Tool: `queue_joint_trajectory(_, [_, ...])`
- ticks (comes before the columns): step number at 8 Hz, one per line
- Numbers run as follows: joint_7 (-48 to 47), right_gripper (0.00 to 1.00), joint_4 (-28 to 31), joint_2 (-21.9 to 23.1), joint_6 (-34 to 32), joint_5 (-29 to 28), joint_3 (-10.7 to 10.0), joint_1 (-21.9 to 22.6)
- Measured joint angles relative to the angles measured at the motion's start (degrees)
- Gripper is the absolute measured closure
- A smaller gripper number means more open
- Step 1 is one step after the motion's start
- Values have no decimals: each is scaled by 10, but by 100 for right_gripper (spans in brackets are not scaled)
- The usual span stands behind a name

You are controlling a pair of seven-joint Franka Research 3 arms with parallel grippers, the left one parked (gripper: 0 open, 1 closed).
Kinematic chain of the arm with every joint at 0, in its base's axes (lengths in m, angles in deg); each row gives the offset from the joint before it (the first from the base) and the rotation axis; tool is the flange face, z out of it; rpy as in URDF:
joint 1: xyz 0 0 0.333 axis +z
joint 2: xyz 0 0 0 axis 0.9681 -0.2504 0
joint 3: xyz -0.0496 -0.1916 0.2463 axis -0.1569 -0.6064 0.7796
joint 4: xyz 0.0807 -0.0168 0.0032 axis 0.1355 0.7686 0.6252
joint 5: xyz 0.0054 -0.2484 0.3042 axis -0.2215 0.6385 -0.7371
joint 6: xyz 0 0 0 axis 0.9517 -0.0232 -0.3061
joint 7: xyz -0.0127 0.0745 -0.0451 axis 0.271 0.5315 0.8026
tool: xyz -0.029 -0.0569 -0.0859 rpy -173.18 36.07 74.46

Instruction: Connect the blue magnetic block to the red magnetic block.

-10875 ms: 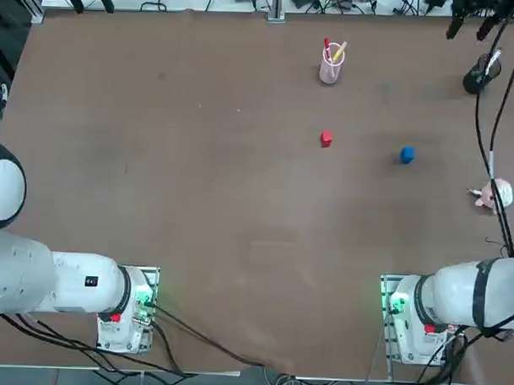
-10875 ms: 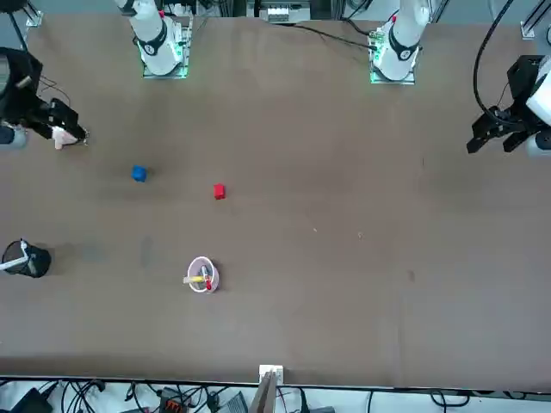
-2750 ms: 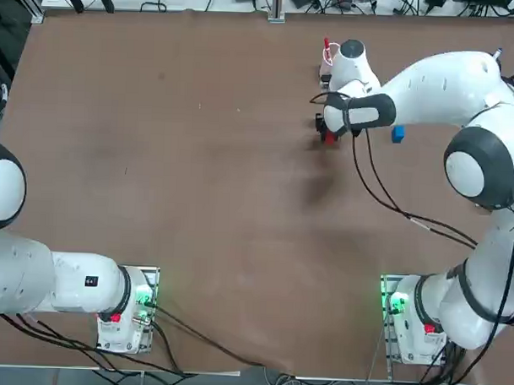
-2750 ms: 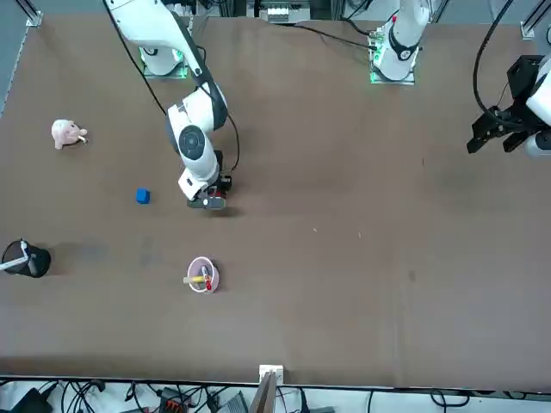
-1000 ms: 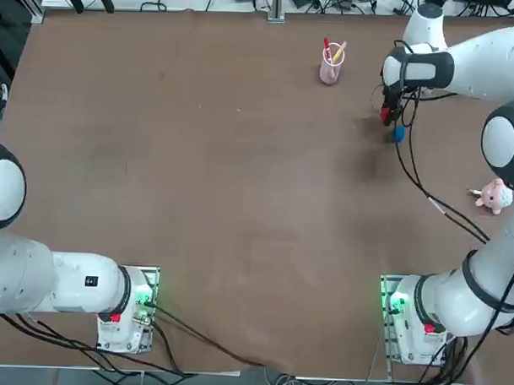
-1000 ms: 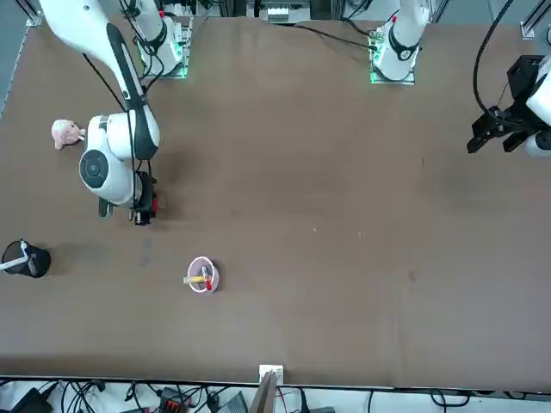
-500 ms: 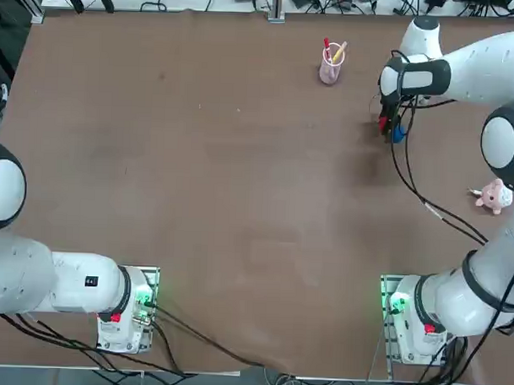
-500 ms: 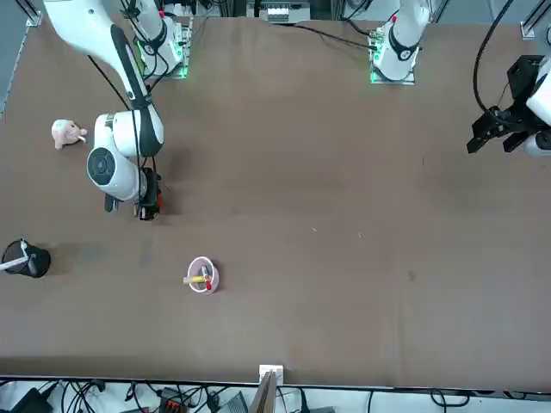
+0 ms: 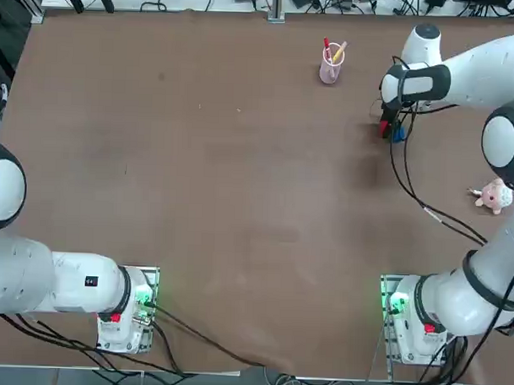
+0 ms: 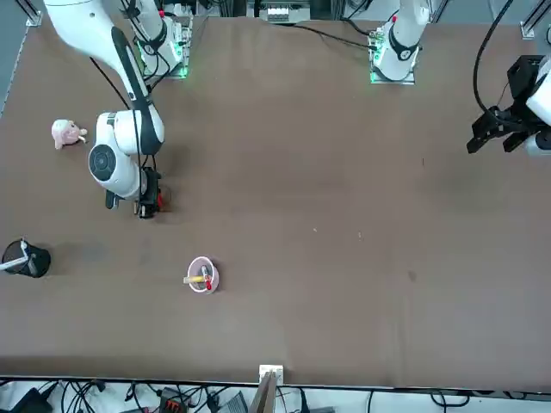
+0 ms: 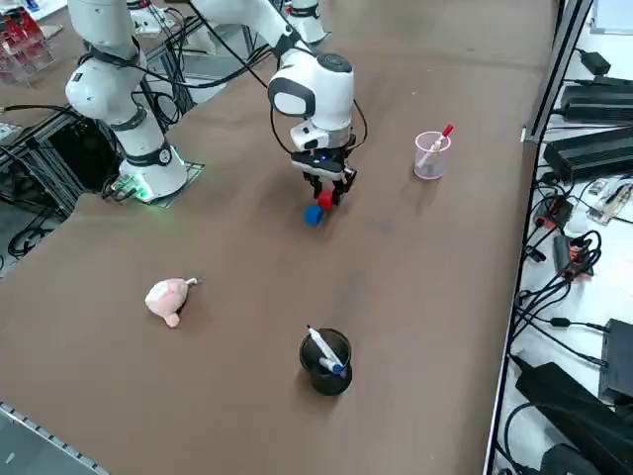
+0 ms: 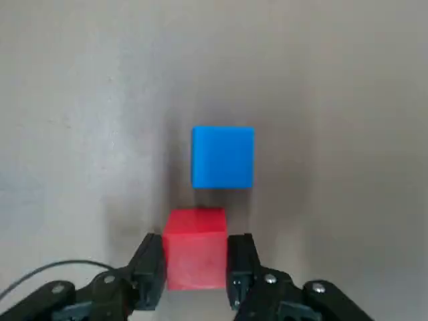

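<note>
Toward the far right corner of the bench [image 9: 198, 199], the right gripper [image 12: 195, 267] is holding the red magnetic block [image 12: 195, 257], its fingers clamped on the cube's two sides. Just beyond it, the blue magnetic block [image 12: 223, 157] is lying on the brown surface (whether the two cubes are touching cannot be told). Farther along the far edge, a pink cup [image 9: 330, 70] with pens is standing upright, well apart from both cubes.

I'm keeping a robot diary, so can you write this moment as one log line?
right hand: shut on red magnetic block | blue magnetic block: on table, just beside red | blocks: not joined yet
</note>
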Motion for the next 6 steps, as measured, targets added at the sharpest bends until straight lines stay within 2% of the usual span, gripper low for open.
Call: queue_joint_trajectory(6, [0, 52, 10, 0, 15, -2, 0, -10])
